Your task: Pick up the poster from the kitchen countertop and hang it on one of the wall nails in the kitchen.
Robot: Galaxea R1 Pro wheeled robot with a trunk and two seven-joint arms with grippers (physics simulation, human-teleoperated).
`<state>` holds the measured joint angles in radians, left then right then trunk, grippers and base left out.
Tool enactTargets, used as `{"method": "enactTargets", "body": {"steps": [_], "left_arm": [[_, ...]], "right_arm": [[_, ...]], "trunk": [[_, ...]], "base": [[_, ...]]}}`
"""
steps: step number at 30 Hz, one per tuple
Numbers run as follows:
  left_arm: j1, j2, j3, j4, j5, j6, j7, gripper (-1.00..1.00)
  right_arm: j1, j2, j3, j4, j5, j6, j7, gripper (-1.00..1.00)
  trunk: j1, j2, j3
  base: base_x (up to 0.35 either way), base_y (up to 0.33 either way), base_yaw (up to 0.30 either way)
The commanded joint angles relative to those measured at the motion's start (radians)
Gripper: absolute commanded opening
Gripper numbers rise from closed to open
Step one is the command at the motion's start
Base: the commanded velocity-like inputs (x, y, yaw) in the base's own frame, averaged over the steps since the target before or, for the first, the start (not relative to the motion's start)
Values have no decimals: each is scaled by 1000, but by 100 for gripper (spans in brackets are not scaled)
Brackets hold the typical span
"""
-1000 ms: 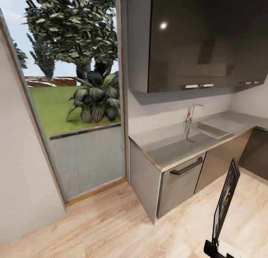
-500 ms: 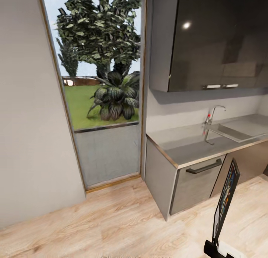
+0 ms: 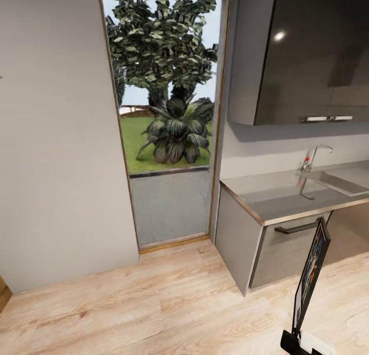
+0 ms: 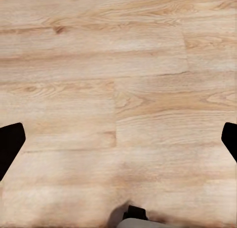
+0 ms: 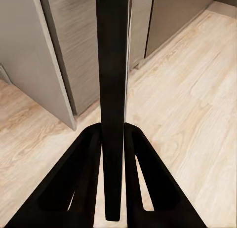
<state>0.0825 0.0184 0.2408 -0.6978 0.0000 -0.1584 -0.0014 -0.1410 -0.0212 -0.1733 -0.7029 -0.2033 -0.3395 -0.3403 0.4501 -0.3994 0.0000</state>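
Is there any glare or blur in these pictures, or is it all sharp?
Head view: a bright spot of glare on the glossy dark wall cabinet, a soft shadow on the wall beneath it, and the tap mirrored in the kitchen countertop. Left wrist view: the wooden floor looks smeared and hazy at one edge. Right wrist view: the poster reads as a dark silhouette, edge-on.

The right pincer [image 5: 112, 188] has two matte black fingers [image 5: 74, 183], each a flat triangular blade with a long slot cut through it, broad at the base and tapering toward the tip. In the head view it [image 3: 296, 343] shows as a black block with a white body part behind it. The left pincer [image 4: 118, 139] shows two black, wedge-shaped fingertips [image 4: 10, 144] and a grey rounded housing with a small black part at its base.
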Motion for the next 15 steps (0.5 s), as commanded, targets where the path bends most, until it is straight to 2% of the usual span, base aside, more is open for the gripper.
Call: {"method": "enactTargets", "body": {"steps": [1,10,15], "left_arm": [[0,0,0,0,0,-2,0,100],[0,0,0,0,0,-3,0,100],[0,0,1,0,0,-3,0,100]], "right_arm": [[0,0,1,0,-11,-6,3,-100],[0,1,1,0,-11,-7,3,-100],[0,2,3,0,-11,-7,3,-100]], "trunk": [[0,-1,0],[0,-1,0],[0,-1,0]], "base": [[-273,199,7],[-273,199,21],[-273,199,217]]}}
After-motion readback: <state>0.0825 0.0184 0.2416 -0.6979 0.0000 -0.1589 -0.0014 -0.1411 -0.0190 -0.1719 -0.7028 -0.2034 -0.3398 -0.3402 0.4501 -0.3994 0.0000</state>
